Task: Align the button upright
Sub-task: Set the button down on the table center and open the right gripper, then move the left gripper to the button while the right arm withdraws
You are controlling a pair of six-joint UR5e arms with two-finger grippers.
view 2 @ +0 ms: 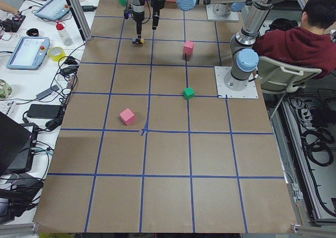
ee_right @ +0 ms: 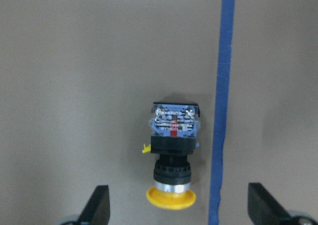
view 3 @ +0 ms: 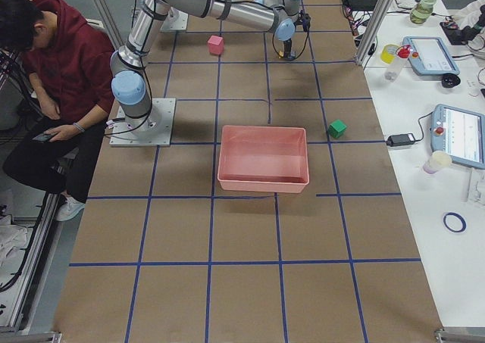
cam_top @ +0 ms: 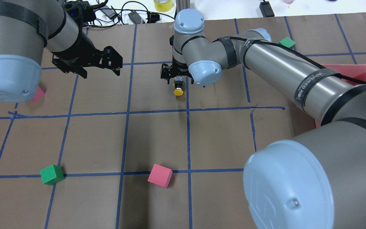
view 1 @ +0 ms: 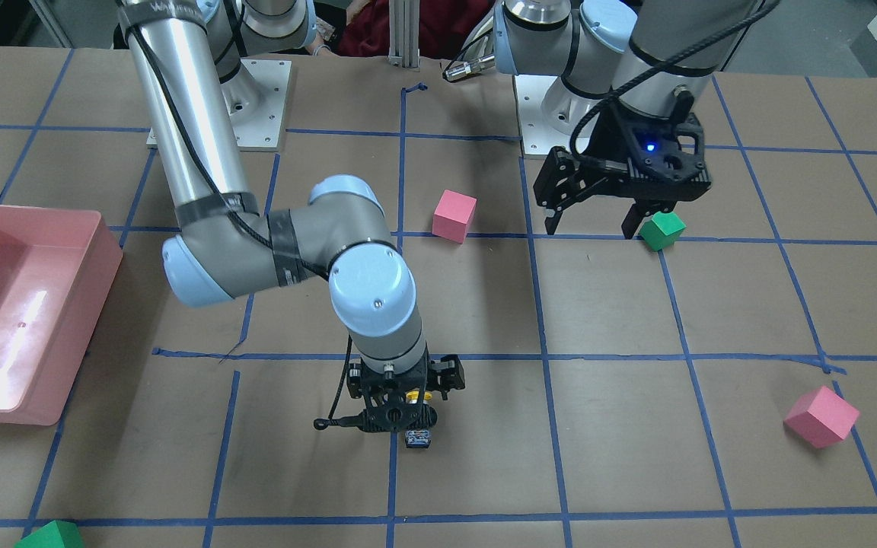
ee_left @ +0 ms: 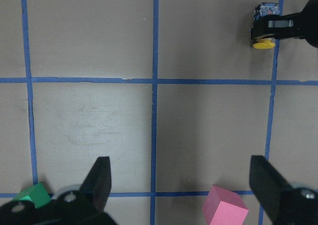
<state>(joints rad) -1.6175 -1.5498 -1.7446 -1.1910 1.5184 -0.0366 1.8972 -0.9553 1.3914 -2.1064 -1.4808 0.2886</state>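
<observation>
Closest to the lens in the right wrist view were the two black fingertips (ee_right: pixel 99 207) of the right gripper (ee_right: pixel 181 207), sitting in the bottom corners. Jaws were spread wide, not touching anything. Between them lay the small push-button switch with the yellow round cap, black barrel and blue-and-white terminal block (ee_right: pixel 171 145). It was flat on its side, cap toward the bottom of the frame and block toward the top. A blue tape line (ee_right: pixel 221 86) ran down just right of it, close but not touching.

In the front-facing view that same button (view 1: pixel 417 437) poked out under the gripper in the lower middle. There was bare brown paper-covered table (view 1: pixel 621 304) all around it, so lots of room there.

The left gripper (view 1: pixel 589 227) hung in the upper right, jaws released and wide, nothing in them. A green foam cube (view 1: pixel 662 230) sat just beside one finger, and a pink foam cube (view 1: pixel 454 215) was off to its other side.

Well apart from the button: another pink foam block (view 1: pixel 821 415) at lower right, a second green block (view 1: pixel 50 535) cut by the bottom edge, and a pink plastic bin (view 1: pixel 27 207) at the left edge.
</observation>
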